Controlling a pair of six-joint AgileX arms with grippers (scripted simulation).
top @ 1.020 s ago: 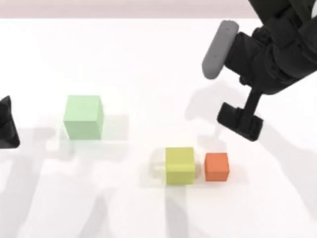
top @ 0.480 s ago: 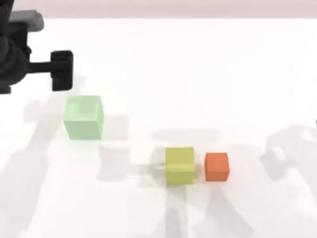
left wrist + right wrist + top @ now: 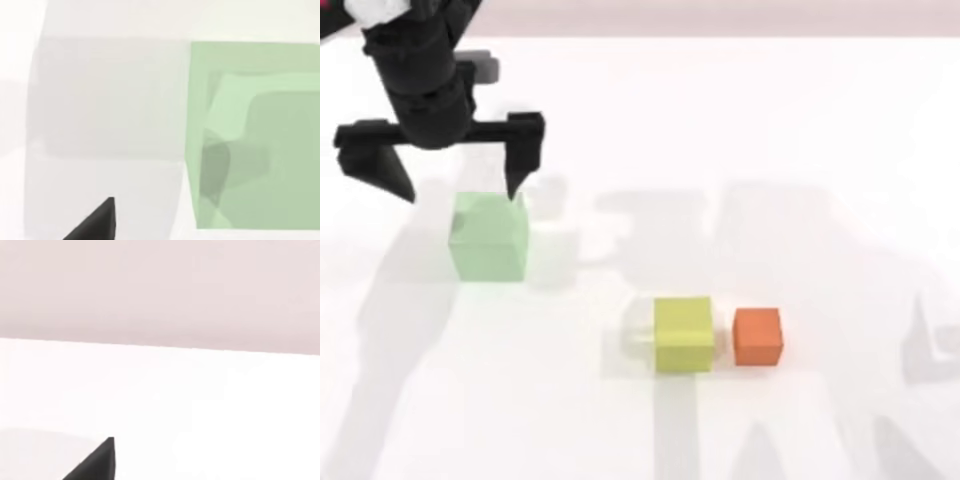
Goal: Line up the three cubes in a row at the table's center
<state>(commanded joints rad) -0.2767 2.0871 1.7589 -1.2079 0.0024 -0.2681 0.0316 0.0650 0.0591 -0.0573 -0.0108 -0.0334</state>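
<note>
Pale green cube [image 3: 255, 135] partly cropped

Bare table [image 3: 800, 150] around pale green cube [image 3: 488, 237], yellow-green cube [image 3: 683, 333] and orange cube [image 3: 757, 336] narrowly gapped

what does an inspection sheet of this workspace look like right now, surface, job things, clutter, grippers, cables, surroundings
surface: white table, bare apart from grey shadows and three cubes.
job's things: pale green cube sits alone at the left; yellow-green cube and orange cube sit side by side near the centre with a narrow gap, so the row is not yet complete.
clutter: nothing seen.
grippers: left gripper is open, at the far edge of the pale green cube, holding nothing; right gripper is not in the top view, and its wrist view shows only bare table and the backdrop.
cables: nothing seen.
surroundings: plain pinkish backdrop beyond the table's far edge.
</note>
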